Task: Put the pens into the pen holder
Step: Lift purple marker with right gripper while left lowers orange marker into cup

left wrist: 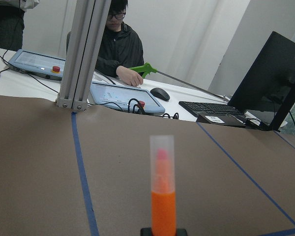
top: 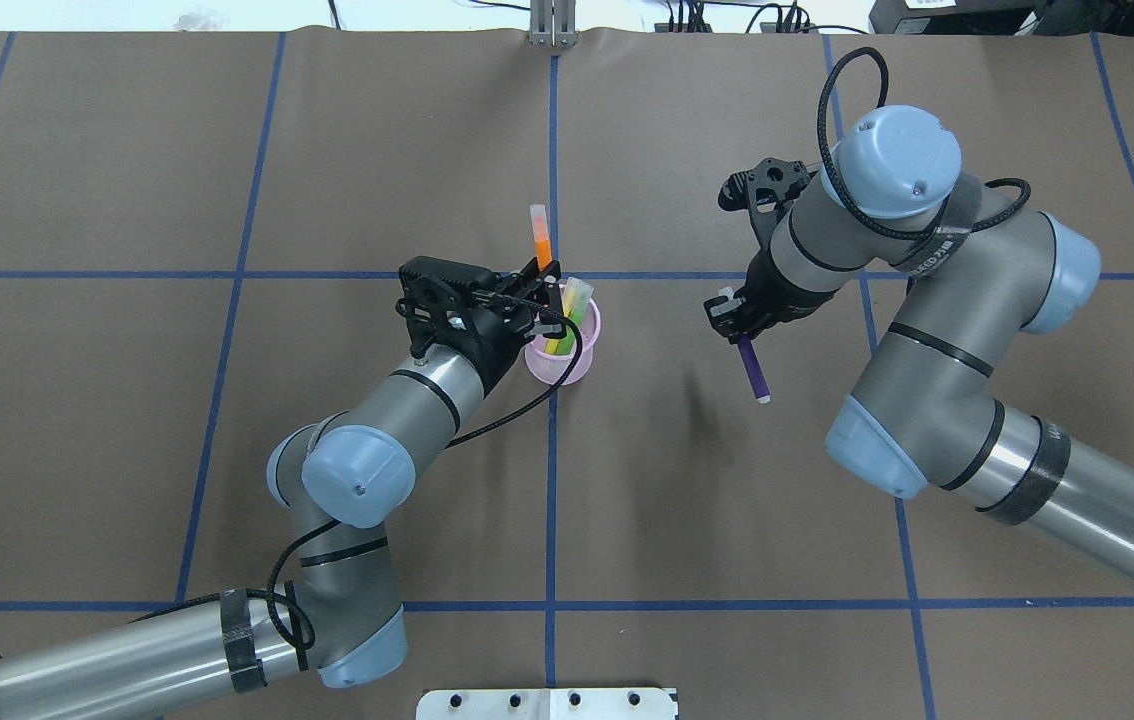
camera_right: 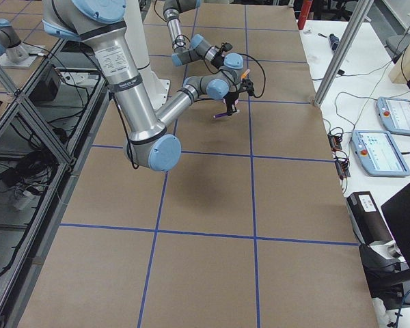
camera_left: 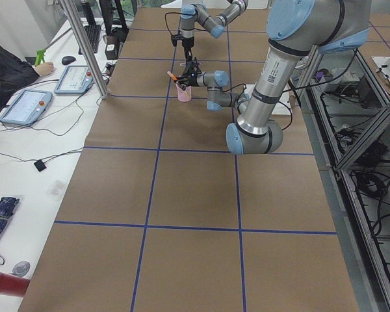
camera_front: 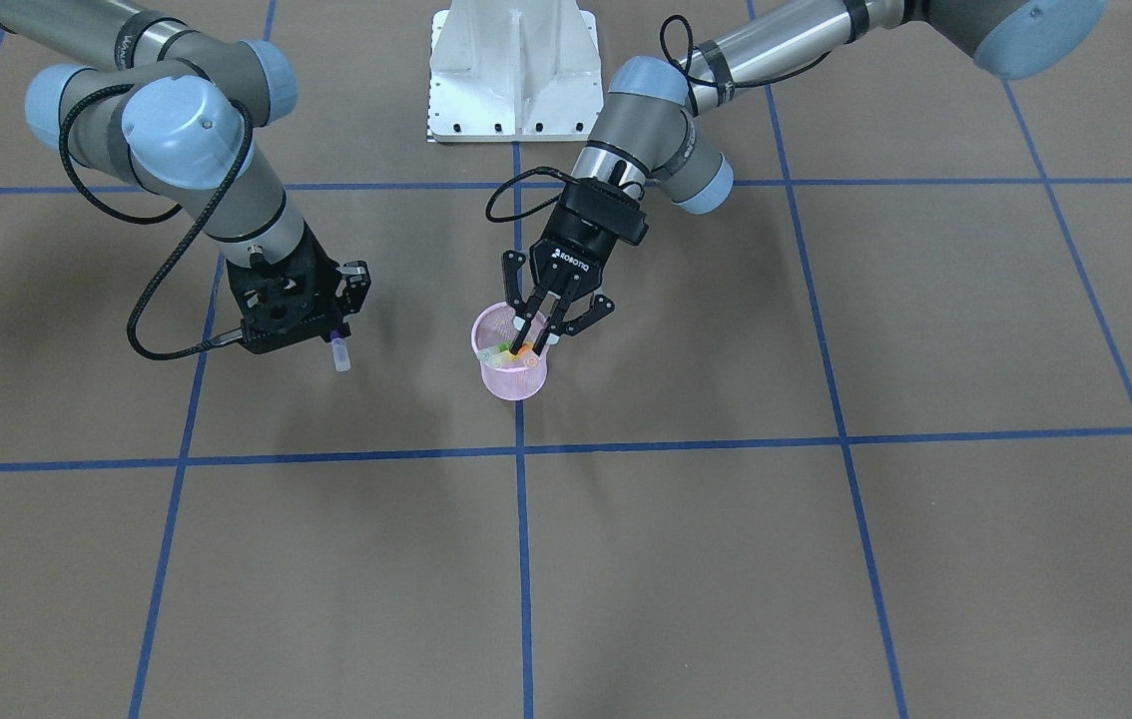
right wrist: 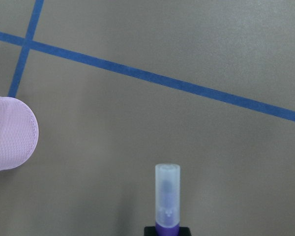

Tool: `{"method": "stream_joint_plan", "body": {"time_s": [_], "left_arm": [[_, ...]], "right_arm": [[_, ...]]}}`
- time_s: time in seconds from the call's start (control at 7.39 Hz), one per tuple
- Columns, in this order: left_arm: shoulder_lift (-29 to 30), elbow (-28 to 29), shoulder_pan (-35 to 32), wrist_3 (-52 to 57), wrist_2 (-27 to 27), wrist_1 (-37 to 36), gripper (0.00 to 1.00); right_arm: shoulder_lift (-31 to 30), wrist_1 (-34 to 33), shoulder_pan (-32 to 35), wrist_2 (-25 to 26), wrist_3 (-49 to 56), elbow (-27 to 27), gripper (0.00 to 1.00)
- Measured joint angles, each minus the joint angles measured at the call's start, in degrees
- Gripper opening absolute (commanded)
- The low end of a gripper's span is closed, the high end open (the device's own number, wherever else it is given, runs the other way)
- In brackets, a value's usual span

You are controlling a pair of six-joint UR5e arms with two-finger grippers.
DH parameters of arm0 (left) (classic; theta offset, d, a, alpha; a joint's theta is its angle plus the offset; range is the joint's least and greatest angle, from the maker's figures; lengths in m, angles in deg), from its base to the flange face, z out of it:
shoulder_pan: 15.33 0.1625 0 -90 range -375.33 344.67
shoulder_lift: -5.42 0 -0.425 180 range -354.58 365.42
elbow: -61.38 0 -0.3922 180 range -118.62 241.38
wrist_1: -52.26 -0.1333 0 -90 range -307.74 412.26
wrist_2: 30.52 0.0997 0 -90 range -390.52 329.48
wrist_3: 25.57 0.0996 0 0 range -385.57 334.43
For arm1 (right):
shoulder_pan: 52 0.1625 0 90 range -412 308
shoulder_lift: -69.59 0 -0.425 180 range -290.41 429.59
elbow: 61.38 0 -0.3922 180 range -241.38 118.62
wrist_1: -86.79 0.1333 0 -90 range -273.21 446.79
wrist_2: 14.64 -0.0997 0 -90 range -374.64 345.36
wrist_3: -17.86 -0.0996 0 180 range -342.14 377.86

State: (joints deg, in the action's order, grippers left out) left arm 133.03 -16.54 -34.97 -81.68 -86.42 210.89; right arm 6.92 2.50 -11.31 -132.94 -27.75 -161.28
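The pink mesh pen holder (top: 567,362) stands upright near the table's middle, also in the front view (camera_front: 512,374). The green pen (top: 572,300) leans inside it. My left gripper (top: 539,292) is over the holder's mouth, shut on the orange pen (top: 541,240). That pen is tilted, cap end up, and its lower end (camera_front: 526,352) is inside the rim. The left wrist view shows it upright between the pads (left wrist: 163,196). My right gripper (top: 739,332) is to the holder's right, above the table, shut on the purple pen (top: 753,368). Its whitish cap (right wrist: 167,194) sticks out of the jaws.
The holder's edge (right wrist: 10,132) shows at the left of the right wrist view. Blue tape lines (top: 552,480) cross the brown table. The robot's white base plate (camera_front: 512,80) is at the near edge. An operator (left wrist: 119,44) sits at a side desk with tablets beyond the table's end.
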Motion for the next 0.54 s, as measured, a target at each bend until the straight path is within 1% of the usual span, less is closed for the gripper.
{"method": "stream_joint_plan", "body": {"time_s": [0.27,0.41,0.54], "left_arm": [[-0.7,0.0,0.2,0.0,0.0,1.1,0.00],[-1.6,0.0,0.3,0.0,0.0,1.9,0.10],[-2.3,0.0,0.4,-0.1,0.0,2.6,0.38]], "right_arm": [[0.1,0.0,0.0,0.0,0.0,0.0,0.00],[0.1,0.0,-0.1,0.0,0.0,0.0,0.00],[0.1,0.0,-0.1,0.0,0.0,0.0,0.00]]}}
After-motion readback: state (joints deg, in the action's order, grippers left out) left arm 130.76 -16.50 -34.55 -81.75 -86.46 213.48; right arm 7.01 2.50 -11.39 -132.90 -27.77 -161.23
